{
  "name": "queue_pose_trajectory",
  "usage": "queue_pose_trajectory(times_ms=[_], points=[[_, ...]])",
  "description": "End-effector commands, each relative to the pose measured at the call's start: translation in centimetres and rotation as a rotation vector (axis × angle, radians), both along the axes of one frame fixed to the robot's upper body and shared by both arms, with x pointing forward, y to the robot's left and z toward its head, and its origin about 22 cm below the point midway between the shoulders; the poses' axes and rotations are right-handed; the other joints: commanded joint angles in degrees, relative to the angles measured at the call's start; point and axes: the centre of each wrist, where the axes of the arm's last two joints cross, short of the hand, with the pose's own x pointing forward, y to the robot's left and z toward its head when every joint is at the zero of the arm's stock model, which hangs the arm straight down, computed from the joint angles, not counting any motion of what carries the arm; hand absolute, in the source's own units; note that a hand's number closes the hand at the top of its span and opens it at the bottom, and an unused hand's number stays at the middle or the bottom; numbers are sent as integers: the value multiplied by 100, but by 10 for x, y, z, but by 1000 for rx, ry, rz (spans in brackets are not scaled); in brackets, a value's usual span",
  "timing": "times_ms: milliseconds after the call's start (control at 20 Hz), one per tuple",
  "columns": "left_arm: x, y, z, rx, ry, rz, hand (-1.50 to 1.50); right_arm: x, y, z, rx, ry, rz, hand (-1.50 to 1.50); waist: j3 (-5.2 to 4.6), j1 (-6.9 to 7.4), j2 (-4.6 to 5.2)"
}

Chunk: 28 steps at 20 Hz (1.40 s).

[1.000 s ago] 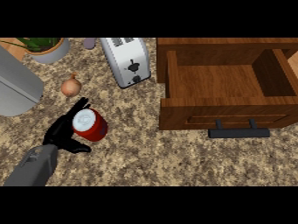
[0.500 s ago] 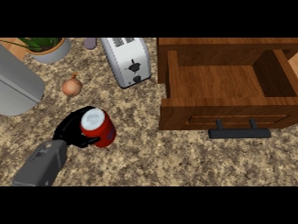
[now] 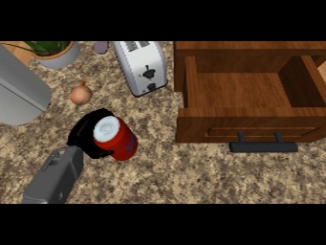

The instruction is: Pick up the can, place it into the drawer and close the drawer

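Note:
A red can (image 3: 117, 139) with a white top is held above the speckled counter, tilted, at the left of the head view. My left hand (image 3: 85, 132) is curled round its left side; the grey forearm (image 3: 54, 176) comes in from the lower left. The wooden drawer (image 3: 191, 81) stands open at the right, nothing inside it, and its black handle (image 3: 263, 146) faces the near edge. The can is well to the left of the drawer's front. My right hand does not show.
A white toaster (image 3: 143, 68) lies between the can and the drawer, further back. An onion (image 3: 80, 94) sits behind the hand. A potted plant (image 3: 55, 52) and a large grey rounded object (image 3: 10, 88) fill the back left.
My left hand closed round the can and lifted it, carrying it a little to the right and towards the view. The drawer has not moved.

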Motion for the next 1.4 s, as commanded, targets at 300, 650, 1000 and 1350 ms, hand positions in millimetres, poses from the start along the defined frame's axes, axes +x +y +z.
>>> queue_pose_trajectory(times_ms=[300,650,1000,1350], points=[[14,-40,28,-48,-73,452,150,-8,-10,-1,2,-2,-21,-150,11,84,-41],[15,-60,86,-12,-183,406,150,-13,3,-9,23,-1,-4,-150,7,15,-32],[12,-88,164,28,-213,390,150,-7,6,6,25,-19,-25,-150,1,18,-17],[24,-99,212,55,-244,401,150,-10,13,-4,14,1,-25,-150,0,-47,9]])
